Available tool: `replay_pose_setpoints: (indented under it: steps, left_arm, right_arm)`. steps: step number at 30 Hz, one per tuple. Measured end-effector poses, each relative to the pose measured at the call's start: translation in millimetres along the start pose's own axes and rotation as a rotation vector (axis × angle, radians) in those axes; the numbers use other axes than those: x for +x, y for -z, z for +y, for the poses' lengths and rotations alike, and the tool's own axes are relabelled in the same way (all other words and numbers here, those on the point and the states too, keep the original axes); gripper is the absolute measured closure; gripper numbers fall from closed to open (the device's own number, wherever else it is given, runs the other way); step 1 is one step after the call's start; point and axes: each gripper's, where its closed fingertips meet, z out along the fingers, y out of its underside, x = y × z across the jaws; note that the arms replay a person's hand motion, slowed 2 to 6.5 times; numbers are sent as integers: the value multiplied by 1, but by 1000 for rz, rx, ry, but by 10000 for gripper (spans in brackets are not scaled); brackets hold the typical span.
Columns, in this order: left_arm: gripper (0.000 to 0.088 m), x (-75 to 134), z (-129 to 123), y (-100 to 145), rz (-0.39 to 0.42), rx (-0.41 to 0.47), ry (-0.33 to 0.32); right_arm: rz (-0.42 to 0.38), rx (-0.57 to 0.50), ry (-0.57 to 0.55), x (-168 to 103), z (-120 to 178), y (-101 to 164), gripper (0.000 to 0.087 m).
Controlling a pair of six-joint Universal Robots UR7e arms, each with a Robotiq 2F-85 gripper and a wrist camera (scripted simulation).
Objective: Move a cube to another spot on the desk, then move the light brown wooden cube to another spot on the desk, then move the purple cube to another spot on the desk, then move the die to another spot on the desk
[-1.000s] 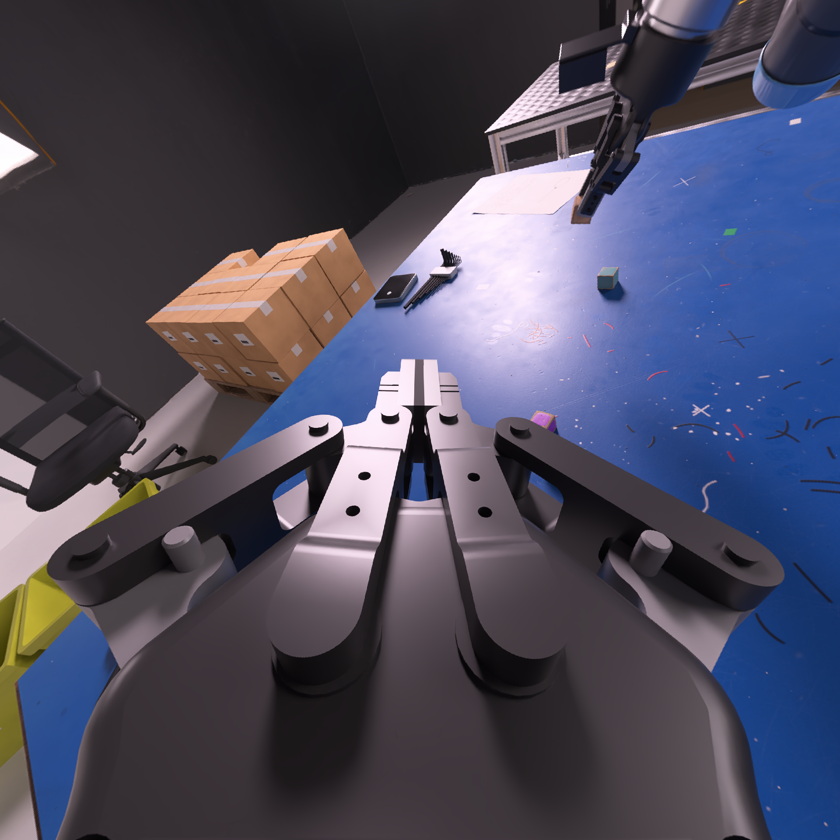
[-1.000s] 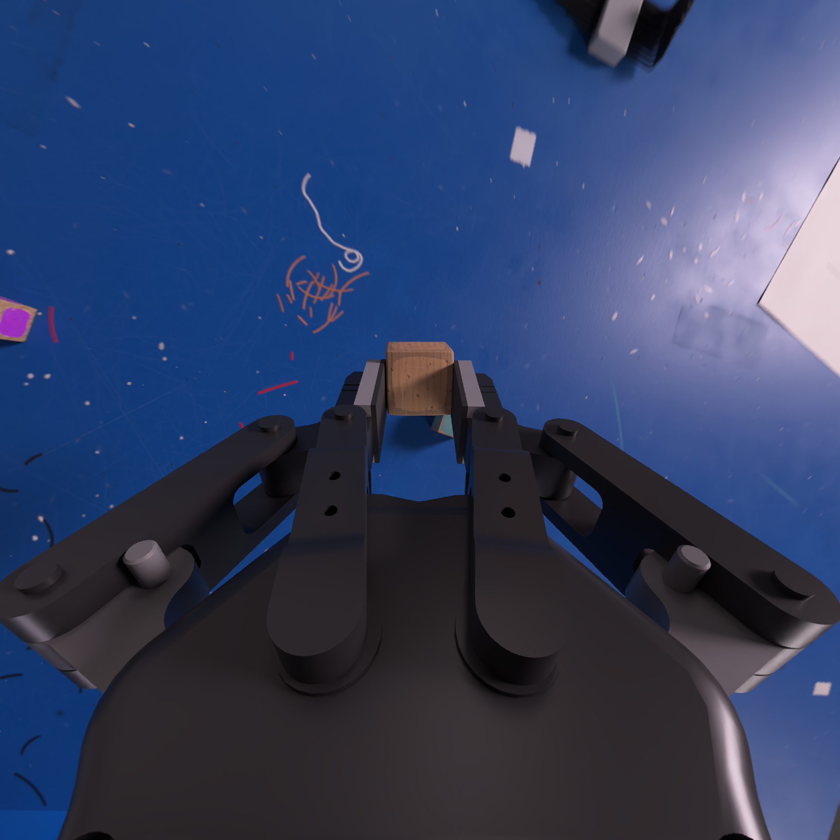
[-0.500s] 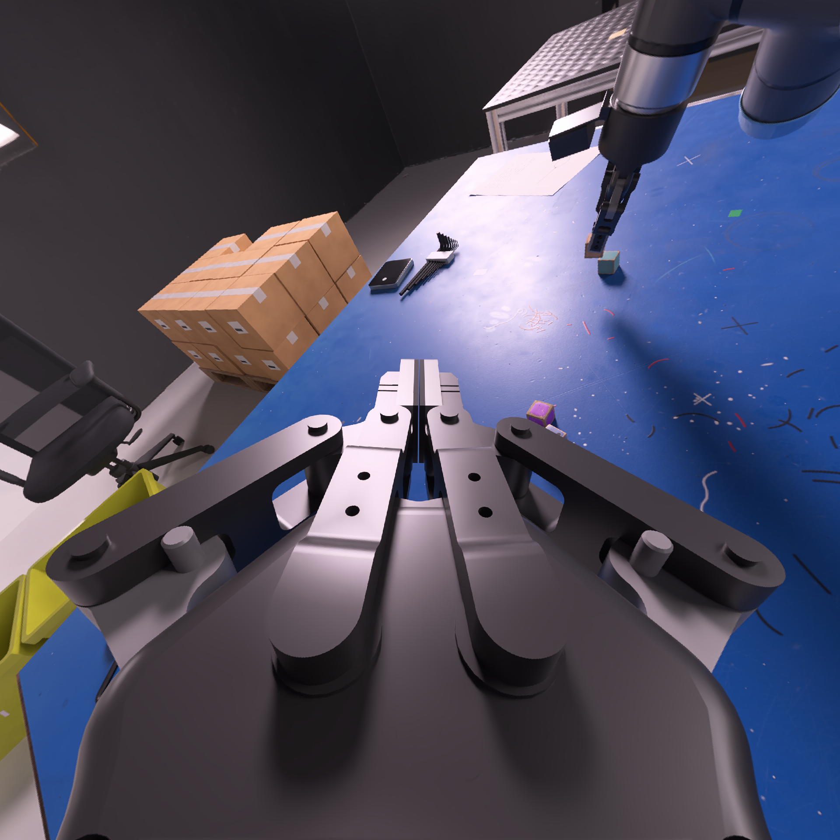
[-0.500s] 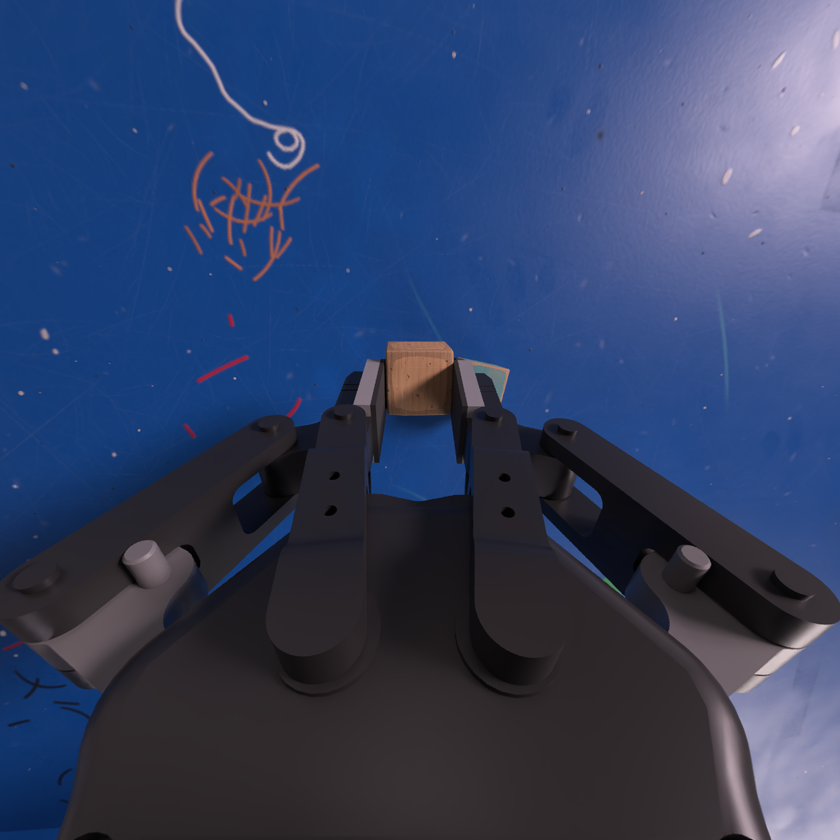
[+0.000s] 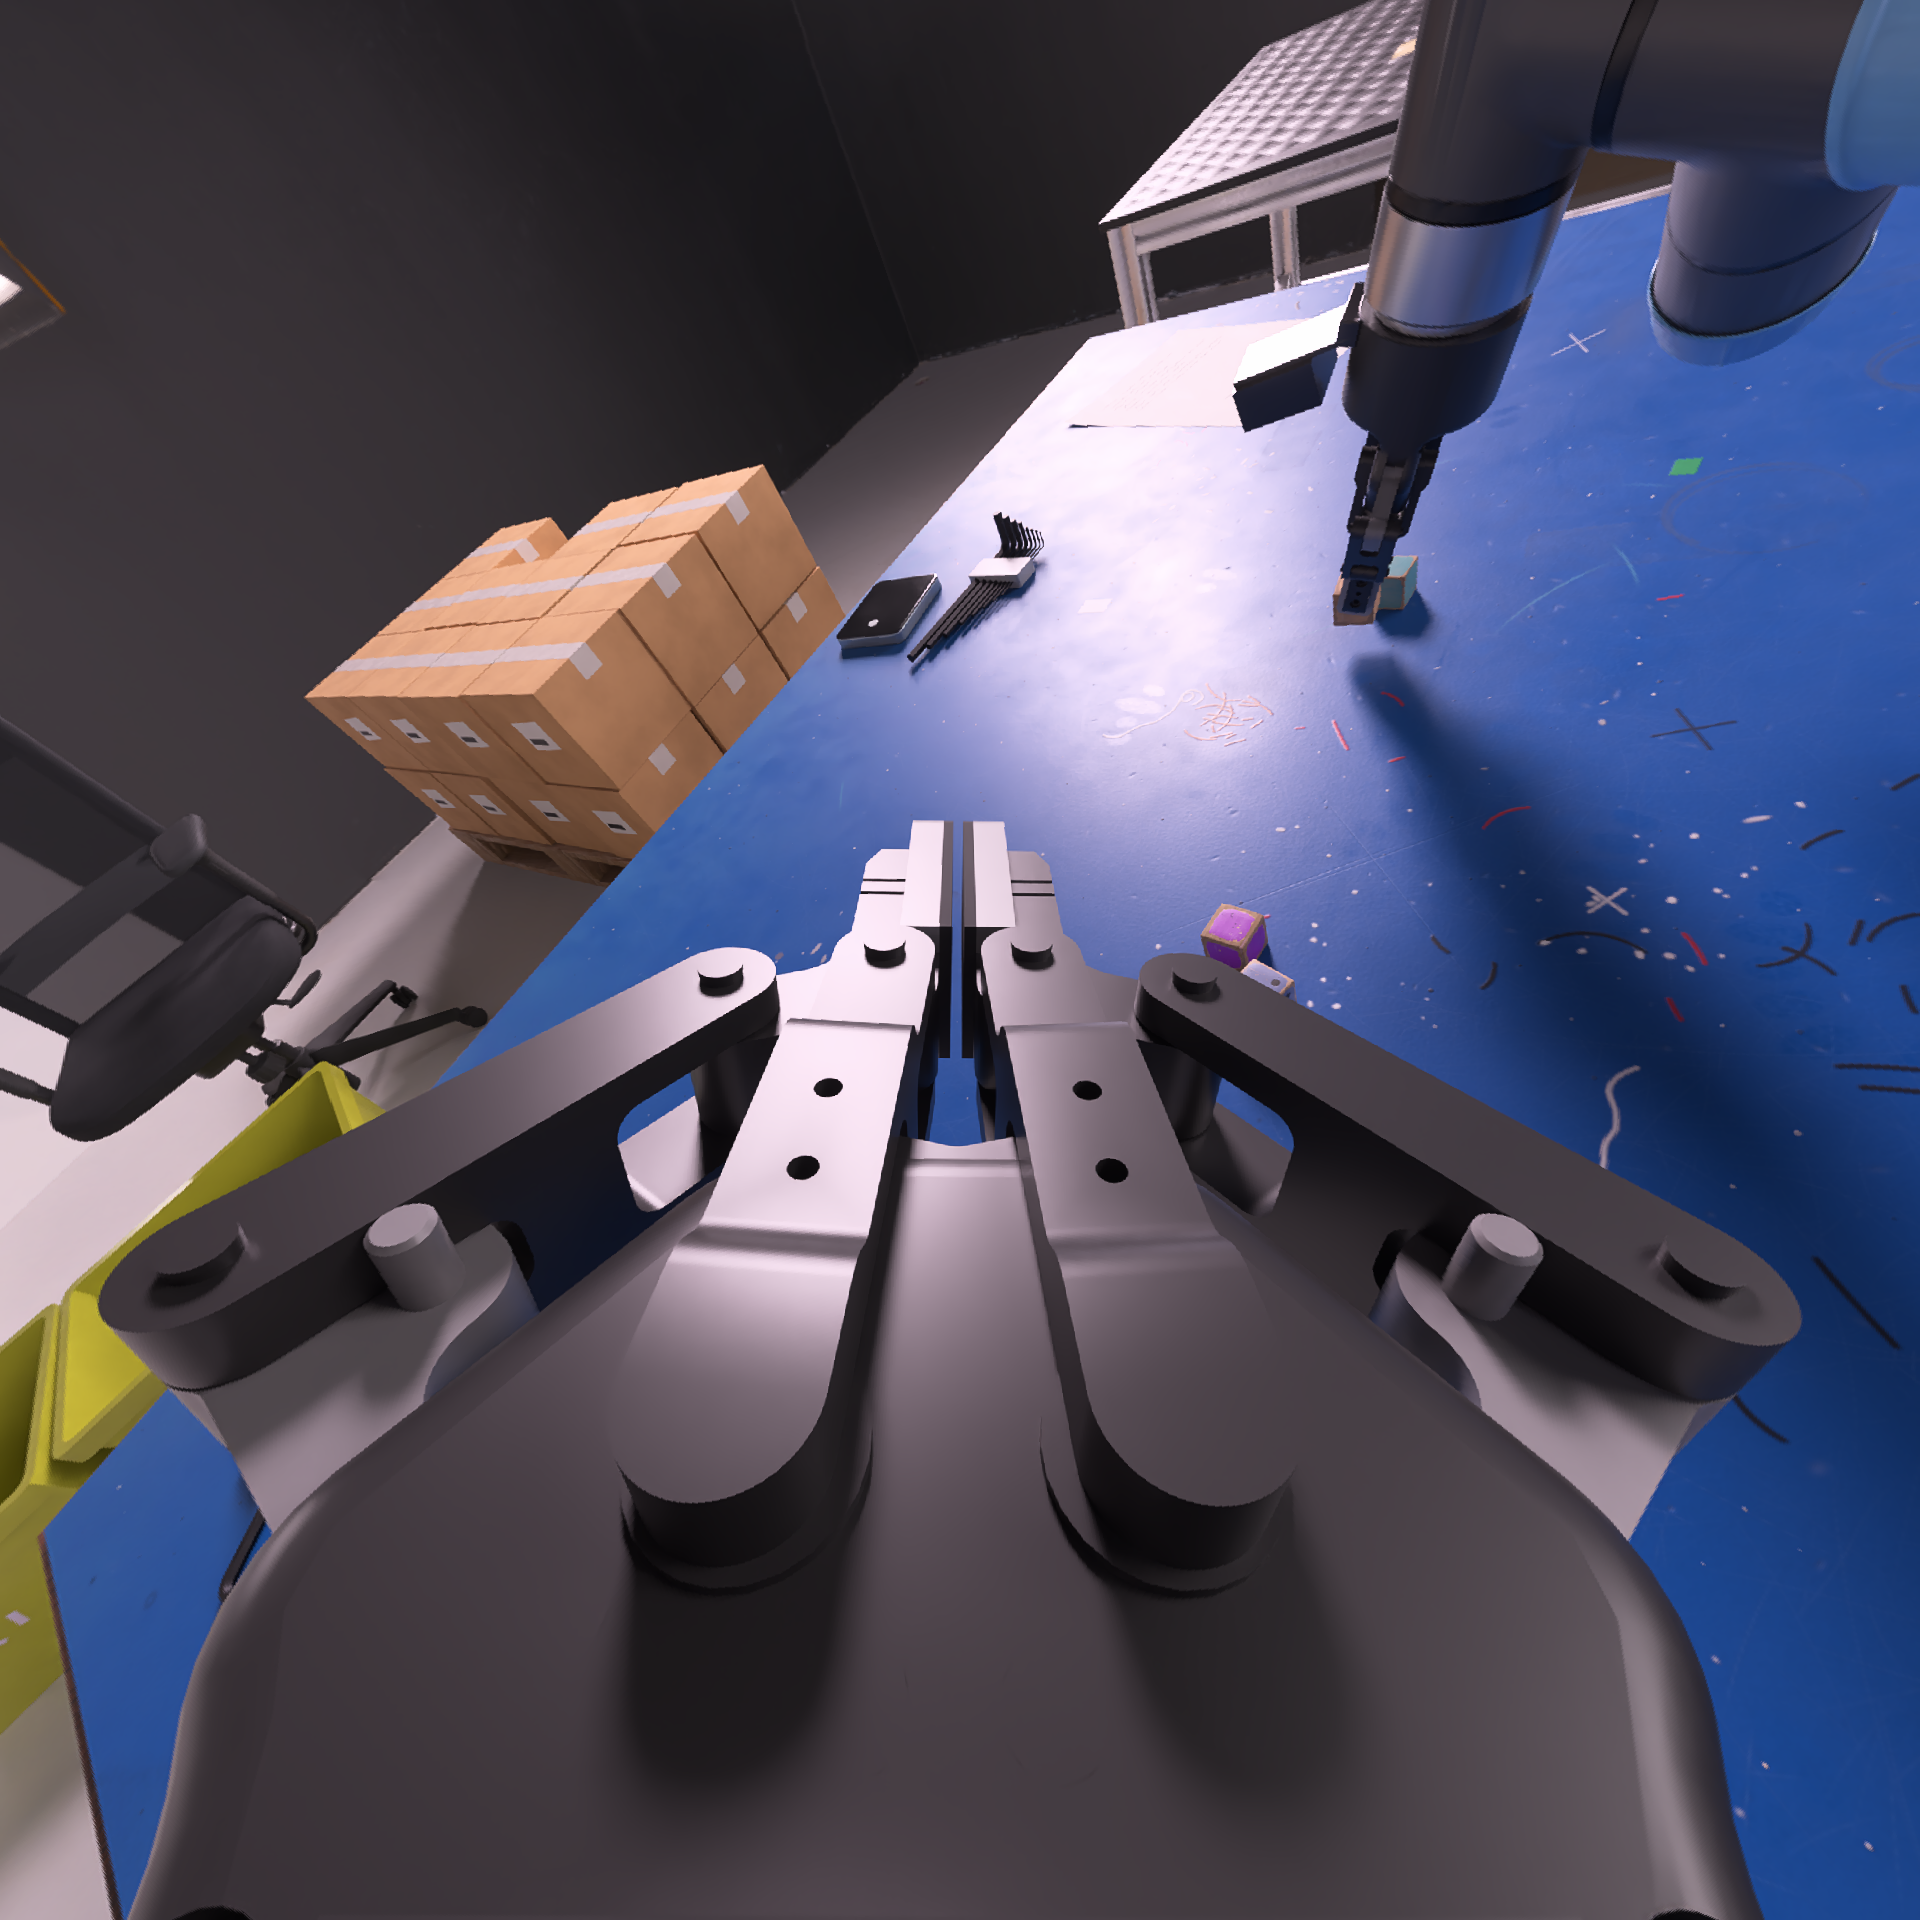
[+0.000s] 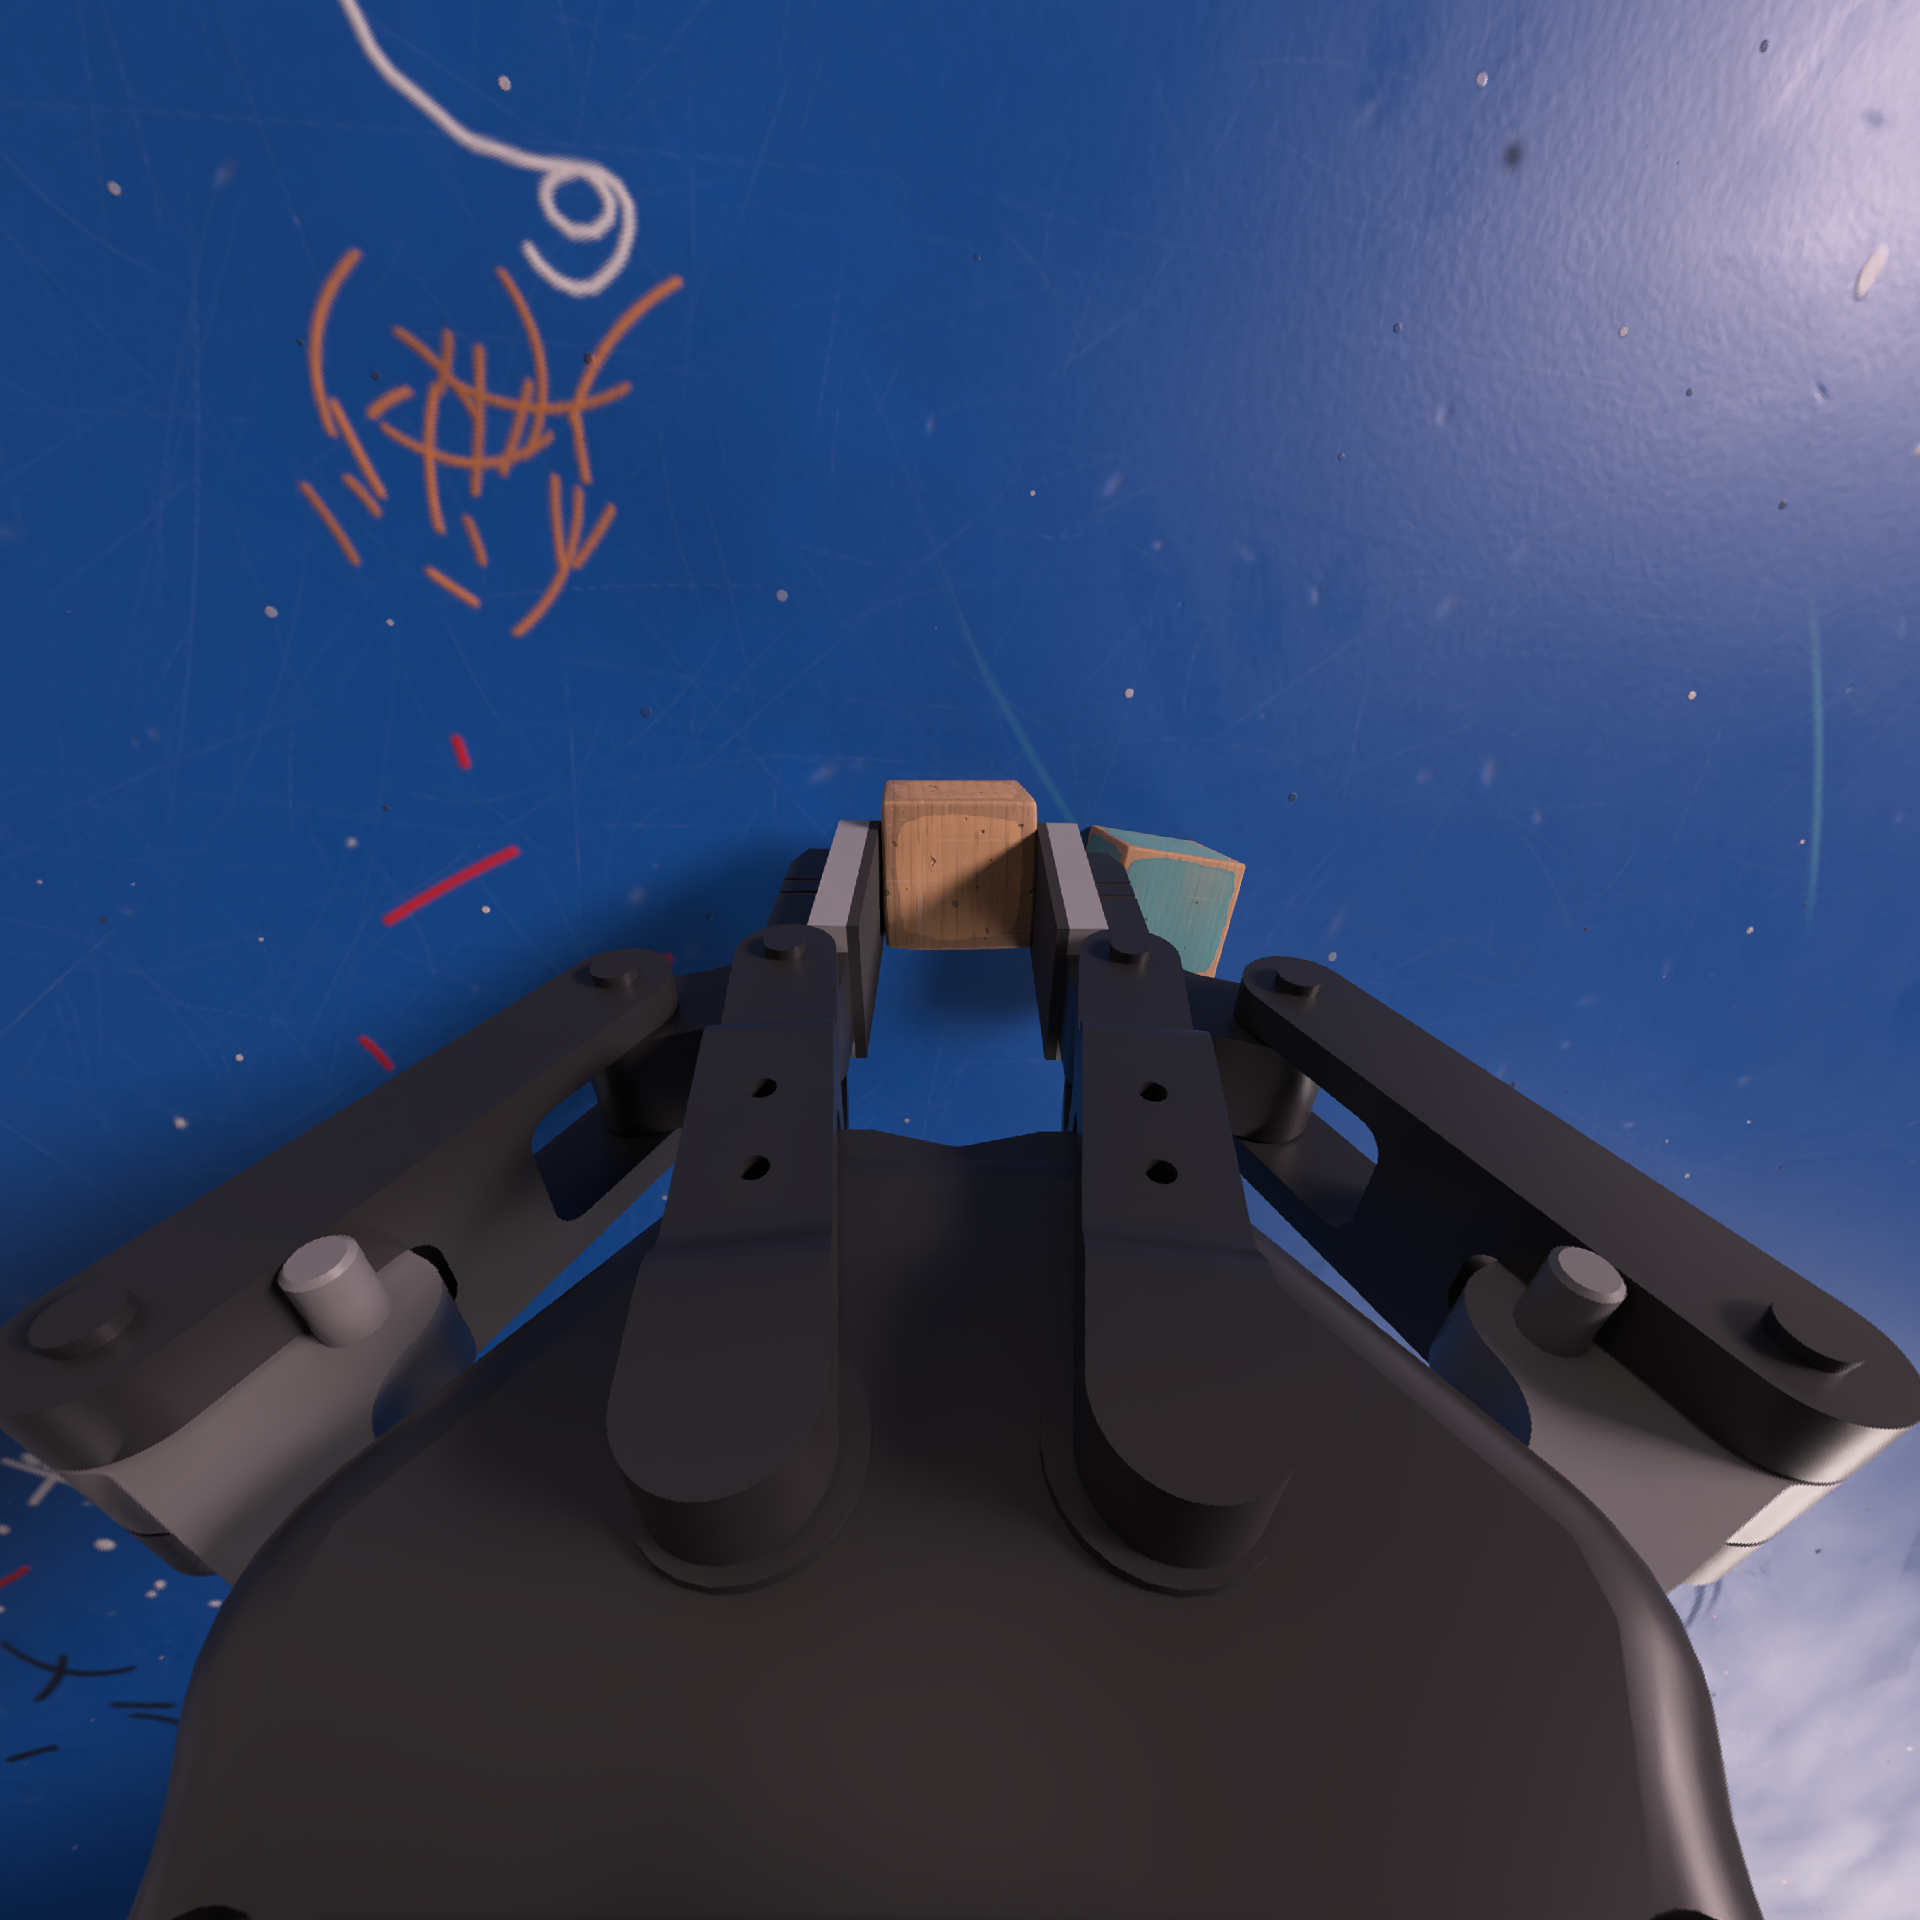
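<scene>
My right gripper (image 6: 958, 883) is shut on the light brown wooden cube (image 6: 958, 868), low at the blue desk (image 6: 1351, 520). A teal cube (image 6: 1174, 894) sits just to its right, close against the right finger. In the left wrist view the right gripper (image 5: 1356, 603) holds the wooden cube (image 5: 1351, 615) down at the desk surface beside the teal cube (image 5: 1401, 582). My left gripper (image 5: 956, 873) is shut and empty above the desk. The purple cube (image 5: 1234, 931) and a small white die (image 5: 1270, 979) lie just right of its fingers.
A black flat device (image 5: 888, 613) and a set of hex keys (image 5: 982, 592) lie near the desk's left edge. A white sheet (image 5: 1164, 379) lies at the far end. Cardboard boxes (image 5: 592, 665), an office chair (image 5: 156, 987) and yellow bins (image 5: 62, 1403) stand off the desk.
The right gripper has come down with the wooden cube to the desk next to the teal cube. The left gripper has stayed shut and shifted only slightly.
</scene>
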Motion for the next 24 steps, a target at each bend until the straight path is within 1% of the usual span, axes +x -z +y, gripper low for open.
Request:
replay_pose_setpoints:
  steps: [7,13,18,24]
  left_arm:
    - [859,0,0,-1,1,-2,0]
    - [857,0,1,-1,1,-3,-1]
    - [856,-1,1,-1,1,-3,-1]
    - [856,-1,0,-1,3,0,0]
  right_arm:
    - [36,-15,-8,2,0,-6,619]
    - [48,-29,-14,3,2,-10,619]
    - [46,-32,-27,2,3,-13,619]
    - [24,-47,-45,-1,7,-18,617]
